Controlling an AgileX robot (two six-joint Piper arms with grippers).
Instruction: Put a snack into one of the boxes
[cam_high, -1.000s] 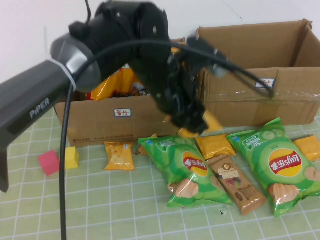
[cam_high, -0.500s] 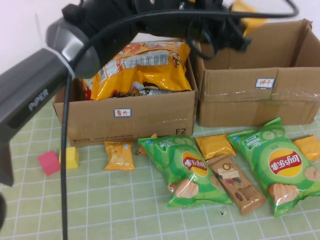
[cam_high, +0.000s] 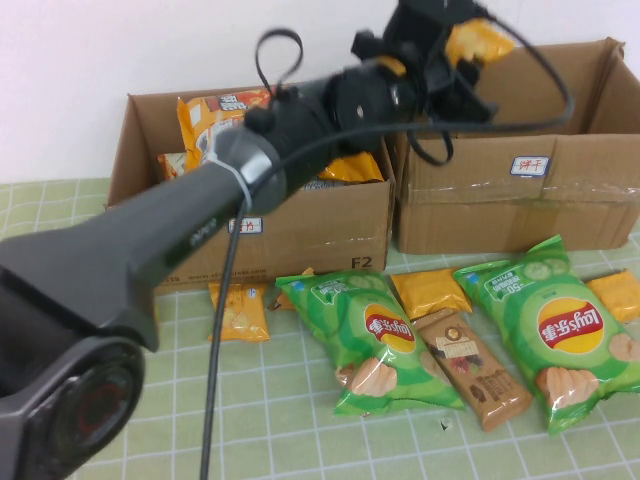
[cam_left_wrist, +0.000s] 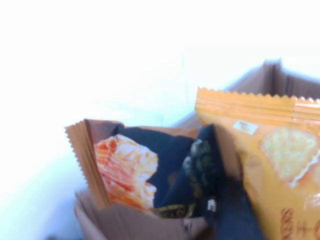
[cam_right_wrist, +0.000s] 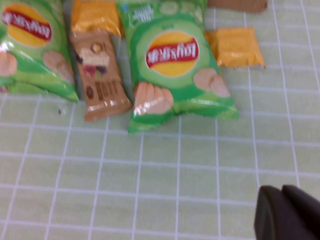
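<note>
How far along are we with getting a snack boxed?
Done: a large orange-yellow chip bag already lies in the red-labelled box. In hand: the left gripper holds a small orange packet high over the wider taped box, not yet dropped in. Left: release it inside. The right gripper is shut, parked above the table near a green bag.

left arm (cam_high: 150, 250): a dark grey tapering link with faint pale lettering is showing along its side, a round joint cap with a reddish ring (cam_high: 85, 410) is sitting at its base, and a black cable (cam_high: 222, 330) is running along it, looping above the black wrist housing. right gripper (cam_right_wrist: 287, 212): rounded black fingers are lying together.
</note>
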